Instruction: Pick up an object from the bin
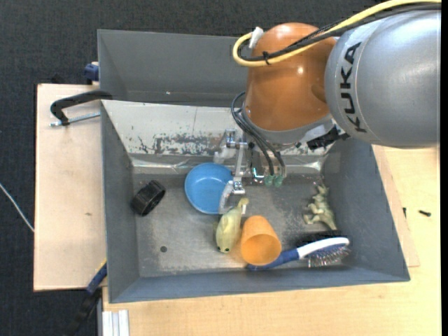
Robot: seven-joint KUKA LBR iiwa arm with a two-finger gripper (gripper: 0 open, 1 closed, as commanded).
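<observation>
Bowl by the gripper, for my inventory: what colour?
The bowl is blue, clearest in the camera view.

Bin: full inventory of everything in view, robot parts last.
bin: 1, grey, centre of view
bowl: 1, blue, middle of floor
cap: 1, black, left of floor
toy: 1, pale yellow, front centre, just left of cup
cup: 1, orange, on its side, front centre
brush: 1, blue and white, front right, handle end by cup
figure: 1, tan, right side
arm: 1, silver with orange cover, coming from the right
gripper: 1, metal, at bowl's right rim, above toy
</observation>
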